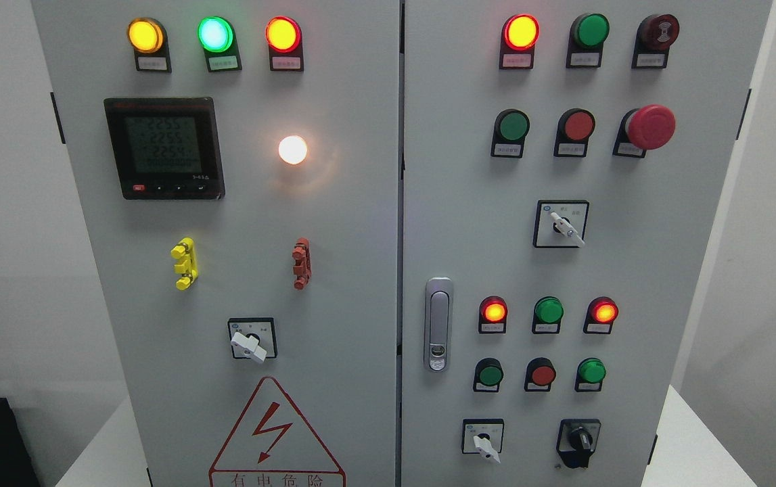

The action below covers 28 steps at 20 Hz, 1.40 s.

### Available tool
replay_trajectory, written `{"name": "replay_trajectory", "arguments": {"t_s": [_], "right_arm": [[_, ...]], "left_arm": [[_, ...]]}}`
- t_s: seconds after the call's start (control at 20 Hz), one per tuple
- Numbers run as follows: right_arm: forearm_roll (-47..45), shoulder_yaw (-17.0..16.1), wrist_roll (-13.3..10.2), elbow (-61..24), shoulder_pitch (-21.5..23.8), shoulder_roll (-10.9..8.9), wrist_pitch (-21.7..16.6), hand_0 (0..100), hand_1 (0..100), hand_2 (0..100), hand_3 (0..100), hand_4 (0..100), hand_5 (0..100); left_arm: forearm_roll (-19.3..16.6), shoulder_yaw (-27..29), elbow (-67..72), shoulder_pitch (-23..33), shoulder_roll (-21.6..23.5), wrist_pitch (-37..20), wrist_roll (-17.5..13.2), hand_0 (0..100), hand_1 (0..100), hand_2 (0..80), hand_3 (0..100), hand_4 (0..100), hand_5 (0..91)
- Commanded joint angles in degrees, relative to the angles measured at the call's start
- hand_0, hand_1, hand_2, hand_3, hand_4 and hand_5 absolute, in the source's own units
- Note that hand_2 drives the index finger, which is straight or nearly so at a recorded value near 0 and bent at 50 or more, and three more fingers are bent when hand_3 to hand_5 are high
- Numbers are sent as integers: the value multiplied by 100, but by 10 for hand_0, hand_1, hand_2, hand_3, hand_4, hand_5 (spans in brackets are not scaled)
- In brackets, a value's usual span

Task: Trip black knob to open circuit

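You face a pale grey electrical cabinet (pixel 360 270) with two doors. On the left door, three lit lamps run yellow (pixel 145 35), bright green (pixel 215 34), then orange ringed in red (pixel 283 34). Below sits a black-framed meter (pixel 164 147) with a greenish-grey display, and a glowing warm-white lamp (pixel 292 149). A yellow terminal (pixel 185 263) and a red-brown terminal (pixel 302 262) follow, then a white selector switch (pixel 250 343) on a black-framed light plate. A red triangle warning sign (pixel 272 436) carries a red lightning bolt. On the right door you see a red mushroom button (pixel 649 126), a silver door handle (pixel 438 323), and a black knob (pixel 579 441), possibly with a lighter stripe.
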Motion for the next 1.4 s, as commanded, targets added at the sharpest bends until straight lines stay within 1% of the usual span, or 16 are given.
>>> {"name": "replay_trajectory", "arguments": {"t_s": [0.0, 0.1, 0.2, 0.45, 0.6, 0.85, 1.15, 1.35], "right_arm": [[-12, 24, -168, -295, -12, -18, -80, 69, 123, 0, 1000, 892, 904], [-12, 24, -274, -488, -13, -44, -80, 69, 124, 0, 1000, 909, 922], [-12, 24, -301, -681, 5, -53, -80, 70, 126, 0, 1000, 934, 949], [-21, 15, -301, -1156, 14, -53, -89, 88, 115, 31, 1000, 972, 970], [-56, -20, -301, -1472, 14, -36, -63, 80, 119, 40, 1000, 981, 974], [-197, -11, -284, -2280, 172, -18, -1, 73, 123, 55, 1000, 989, 977], [-197, -20, -266, -2992, 260, -9, 227, 68, 122, 61, 1000, 1000, 979], [-197, -20, -248, -3467, 260, -9, 473, 60, 129, 62, 1000, 1000, 981]], "left_arm": [[14, 7, -1, -23, -9, -17, 1, 120, 389, 0, 0, 0, 0], [14, 7, -1, -14, -9, -17, 1, 120, 389, 0, 0, 0, 0], [14, 7, -1, -14, -9, -17, 1, 120, 389, 0, 0, 0, 0], [14, 7, -1, -14, -9, -17, 1, 120, 389, 0, 0, 0, 0], [14, 7, -1, -23, -9, -17, 1, 120, 389, 0, 0, 0, 0], [14, 7, -1, -14, -9, -17, 1, 120, 389, 0, 0, 0, 0], [14, 7, -1, -14, -9, -17, 1, 120, 389, 0, 0, 0, 0], [14, 7, -1, -14, -9, -17, 1, 120, 389, 0, 0, 0, 0]]}}
